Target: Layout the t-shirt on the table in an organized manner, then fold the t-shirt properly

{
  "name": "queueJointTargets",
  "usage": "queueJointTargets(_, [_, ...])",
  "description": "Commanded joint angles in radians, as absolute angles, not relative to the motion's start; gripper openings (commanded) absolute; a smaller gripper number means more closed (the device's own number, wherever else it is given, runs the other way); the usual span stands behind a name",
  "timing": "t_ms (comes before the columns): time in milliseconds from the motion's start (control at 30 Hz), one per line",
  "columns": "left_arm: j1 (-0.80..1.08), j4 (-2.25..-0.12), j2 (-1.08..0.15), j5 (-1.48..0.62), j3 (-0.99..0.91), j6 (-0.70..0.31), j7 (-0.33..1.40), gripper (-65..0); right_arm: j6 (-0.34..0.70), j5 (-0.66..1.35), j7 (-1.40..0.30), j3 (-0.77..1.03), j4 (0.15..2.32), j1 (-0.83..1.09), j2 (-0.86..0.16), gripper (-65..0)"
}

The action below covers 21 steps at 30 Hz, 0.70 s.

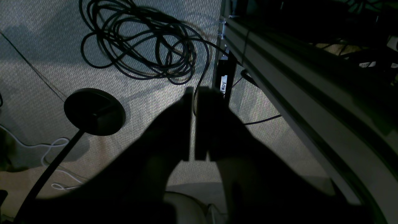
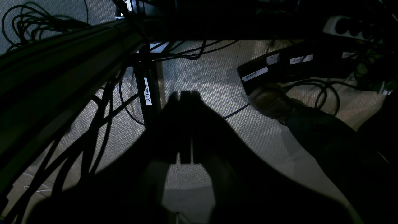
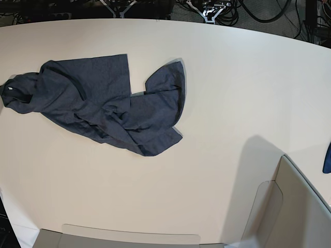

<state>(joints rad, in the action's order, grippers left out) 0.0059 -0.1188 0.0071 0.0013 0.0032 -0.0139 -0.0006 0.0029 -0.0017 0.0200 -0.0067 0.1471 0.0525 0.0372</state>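
Counter: a broad off-white counter point(image 3: 232, 93) with a curved far edge fills the base view; dark cables and stands show beyond that edge.
T-shirt: the t-shirt point(image 3: 103, 103) lies crumpled on the left half of the counter, spread unevenly with folds bunched through its middle; a small white neck label sits at its far left end.
Box walls: grey-beige box walls point(image 3: 289, 206) rise at the lower right and along the bottom edge of the base view.
Blue cloth: a brighter blue cloth scrap point(image 3: 327, 157) peeks in at the right edge, well apart from the t-shirt.
Floor: both wrist views look down on woven carpet; the left one shows a coil of black cable point(image 1: 140, 43) and a round black base point(image 1: 94, 111).
Left pincer: the left pincer point(image 1: 193, 93) has its jaws almost together with only a thin slit between, gripping nothing, above the floor.
Right pincer: the right pincer point(image 2: 183, 95) is fully closed and empty, also over the floor.
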Motion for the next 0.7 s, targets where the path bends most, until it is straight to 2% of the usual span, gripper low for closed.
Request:
queueJointTargets(0, [0.008, -0.124, 0.005, 0.007, -0.001, -0.008, -0.005, -64.9, -0.002, -0.005, 0.028, -0.004, 0.151, 0.056, 0.041, -64.5])
queueJointTargets(667, [0.008, -0.124, 0.005, 0.007, -0.001, -0.008, -0.007, -64.9, -0.002, -0.004, 0.028, -0.004, 0.153, 0.070, 0.041, -64.5])
